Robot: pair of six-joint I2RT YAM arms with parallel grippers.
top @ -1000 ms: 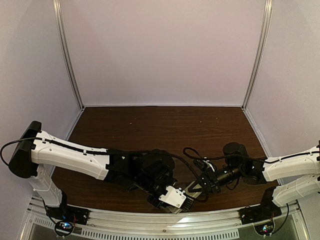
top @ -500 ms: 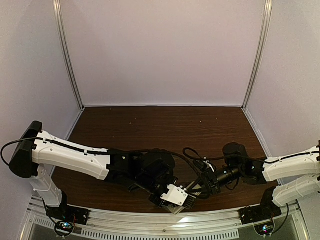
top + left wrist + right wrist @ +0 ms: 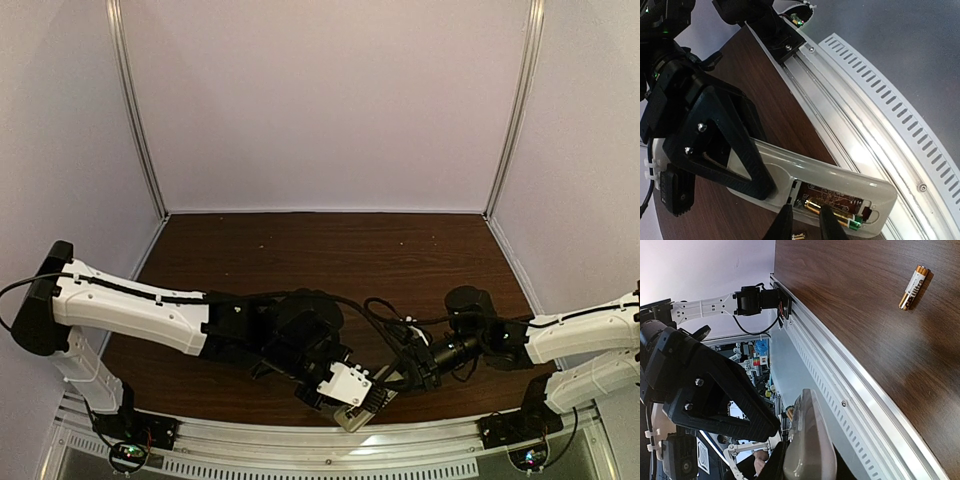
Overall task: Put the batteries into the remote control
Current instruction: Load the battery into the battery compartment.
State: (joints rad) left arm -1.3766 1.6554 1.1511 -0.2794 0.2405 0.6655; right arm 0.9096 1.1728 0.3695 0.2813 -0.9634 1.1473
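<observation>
At the left wrist, the black frame [image 3: 715,145] of the right gripper hides one end of the remote control [image 3: 840,177]; the left gripper's fingers [image 3: 785,225] run off the bottom edge and partly cover the battery [image 3: 811,204] in the open bay [image 3: 837,196]; a brass glint [image 3: 799,236] between them is cropped beyond naming, and any grip is unclear; at the right wrist the remote is cut off below; from above, by the near edge of the table [image 3: 300,250], no battery can be picked out.

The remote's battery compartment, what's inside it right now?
One gold battery lies in one slot of the remote control; the slot beside it looks empty. The fingertips of the left gripper cover part of the battery.
</observation>
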